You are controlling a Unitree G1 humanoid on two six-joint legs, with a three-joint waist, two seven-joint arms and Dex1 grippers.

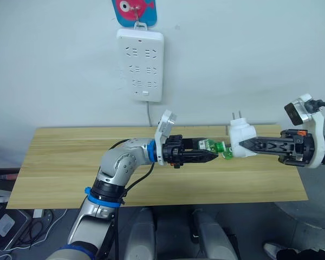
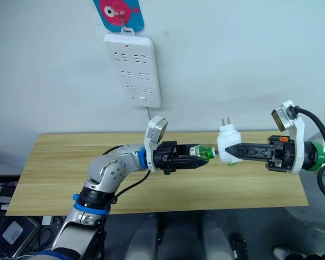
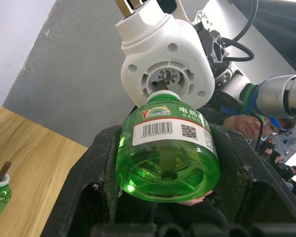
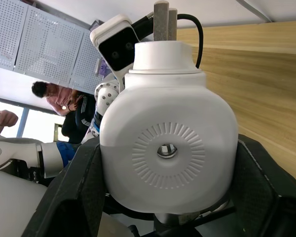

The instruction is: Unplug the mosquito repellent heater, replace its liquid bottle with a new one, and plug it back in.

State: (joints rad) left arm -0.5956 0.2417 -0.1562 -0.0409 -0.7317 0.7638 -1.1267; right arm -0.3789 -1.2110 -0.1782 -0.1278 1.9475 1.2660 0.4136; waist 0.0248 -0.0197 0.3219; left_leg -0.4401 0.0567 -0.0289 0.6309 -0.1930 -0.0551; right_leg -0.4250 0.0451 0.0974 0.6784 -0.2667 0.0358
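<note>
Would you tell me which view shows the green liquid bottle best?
The left wrist view: the green liquid bottle looms close, label readable, neck entering the heater. Both eye views show it small between the hands; in the right wrist view the heater hides it.

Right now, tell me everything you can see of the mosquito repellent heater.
The mosquito repellent heater is a small, rounded, white plastic unit, glossy and smooth. Two metal prongs stick up from its top. One face has a ring of fine radial ribs around a central vent hole; the opposite face is an open socket. It is unplugged, held in the air above the wooden table, gripped by the right end effector. The neck of the green liquid bottle, held by the left end effector, meets its socket.
</note>
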